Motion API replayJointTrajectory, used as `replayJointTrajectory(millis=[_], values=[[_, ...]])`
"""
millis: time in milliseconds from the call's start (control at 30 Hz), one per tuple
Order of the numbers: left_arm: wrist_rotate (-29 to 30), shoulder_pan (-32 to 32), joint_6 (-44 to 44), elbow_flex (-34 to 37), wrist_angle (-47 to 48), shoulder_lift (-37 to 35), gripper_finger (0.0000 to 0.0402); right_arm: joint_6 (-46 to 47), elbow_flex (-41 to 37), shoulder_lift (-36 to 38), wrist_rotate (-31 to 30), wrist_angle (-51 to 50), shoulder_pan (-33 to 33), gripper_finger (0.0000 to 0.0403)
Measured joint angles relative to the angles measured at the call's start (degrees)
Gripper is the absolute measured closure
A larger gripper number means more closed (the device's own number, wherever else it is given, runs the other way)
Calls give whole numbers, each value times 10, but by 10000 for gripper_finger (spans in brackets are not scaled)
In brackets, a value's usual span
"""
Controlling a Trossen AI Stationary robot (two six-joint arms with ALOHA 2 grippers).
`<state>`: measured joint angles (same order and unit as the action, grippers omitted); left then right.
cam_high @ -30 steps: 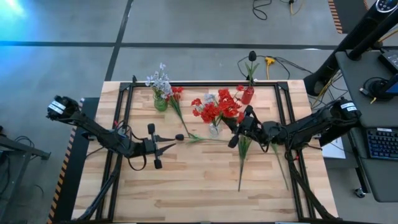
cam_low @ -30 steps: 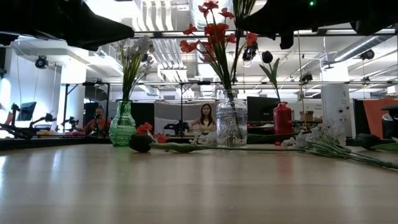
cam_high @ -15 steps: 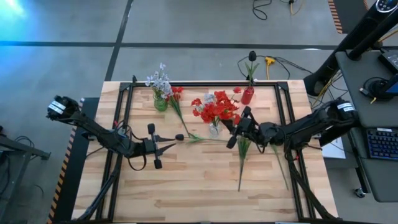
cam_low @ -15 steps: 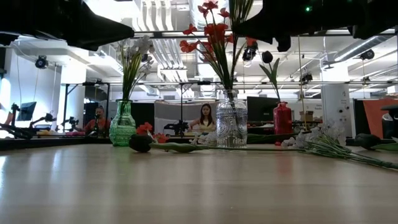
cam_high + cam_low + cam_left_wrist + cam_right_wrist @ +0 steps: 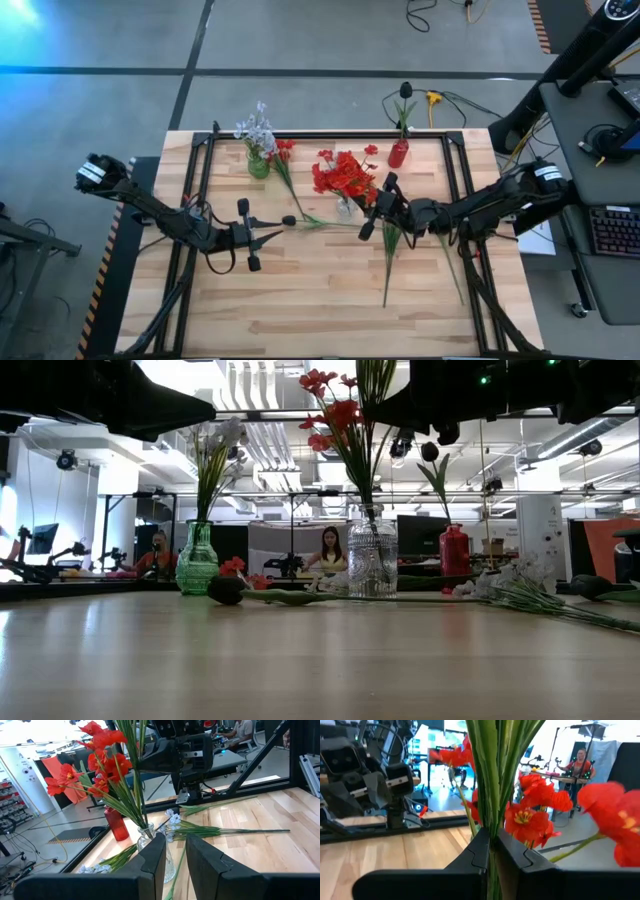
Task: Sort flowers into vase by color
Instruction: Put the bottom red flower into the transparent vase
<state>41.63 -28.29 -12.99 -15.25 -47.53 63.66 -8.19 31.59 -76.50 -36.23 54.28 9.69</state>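
Note:
A bunch of red flowers [image 5: 342, 174] stands with its stems in the clear glass vase [image 5: 372, 565]. My right gripper [image 5: 372, 212] is shut on those stems above the vase mouth. A green vase [image 5: 258, 163] holds white-lavender flowers, and a red vase [image 5: 398, 153] holds a dark one. A dark flower [image 5: 289, 220] and a red flower [image 5: 284, 150] lie flat on the table. My left gripper [image 5: 272, 233] hovers open above the dark flower's bud end, touching nothing. My right gripper pinches the bundle of green stems [image 5: 492, 827] between its two fingers, below the red blossoms. The fingers come level from the table's right side and lie across the stems. The bunch leans toward the table's left, and its lower ends sit inside the clear vase [image 5: 346, 207].
Loose sprays with green stems [image 5: 390, 250] and pale blossoms [image 5: 172, 818] lie on the wood in front of the right arm. A black frame [image 5: 330, 136] borders the tabletop. The near half of the table holds mostly bare boards [image 5: 320, 310]. People sit in the room beyond.
My right gripper has moved a little toward the table's left, still shut on the stems. The red bunch has tipped leftward with it, its blossoms swinging over the clear vase while the stem ends stayed inside.

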Motion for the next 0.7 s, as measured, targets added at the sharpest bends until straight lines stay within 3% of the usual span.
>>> replayJointTrajectory(millis=[700], values=[[0,0,0,0,0,0,343,13,0,3,-1,-50,0,390]])
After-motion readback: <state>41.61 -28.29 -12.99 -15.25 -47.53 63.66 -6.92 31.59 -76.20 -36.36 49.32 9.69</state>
